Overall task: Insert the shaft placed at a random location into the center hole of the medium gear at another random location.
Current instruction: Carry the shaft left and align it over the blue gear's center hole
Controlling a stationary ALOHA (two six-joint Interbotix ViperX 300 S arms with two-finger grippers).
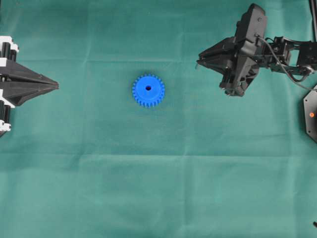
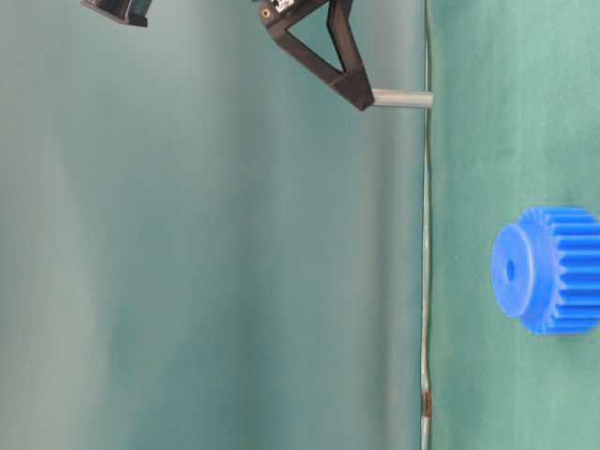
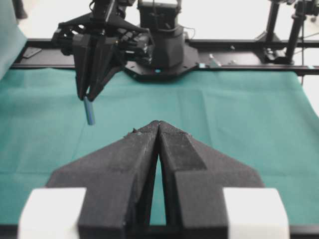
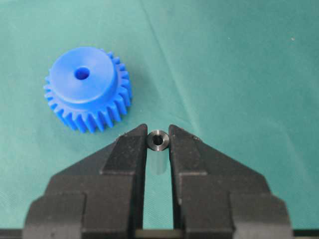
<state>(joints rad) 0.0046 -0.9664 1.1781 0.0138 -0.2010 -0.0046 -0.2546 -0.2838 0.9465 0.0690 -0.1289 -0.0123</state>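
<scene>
The blue medium gear point(image 1: 148, 90) lies flat on the green cloth, its center hole point(image 1: 148, 88) facing up; it also shows as the gear point(image 4: 88, 88) in the right wrist view and the gear point(image 2: 551, 270) in the table-level view. My right gripper point(image 4: 158, 135) is shut on the silvery shaft point(image 4: 158, 140), held upright at the fingertips above the cloth, to the right of the gear. The shaft point(image 2: 403, 98) sticks out below the tips, and the left wrist view shows the shaft point(image 3: 89, 110) hanging from them. My left gripper point(image 3: 158, 123) is shut and empty at the left edge, the gripper point(image 1: 55, 86) pointing toward the gear.
The right arm's body point(image 1: 247, 49) reaches in from the upper right. A black base plate with an orange dot point(image 1: 311, 115) sits at the right edge. A black frame and arm base point(image 3: 164, 45) line the far side of the cloth.
</scene>
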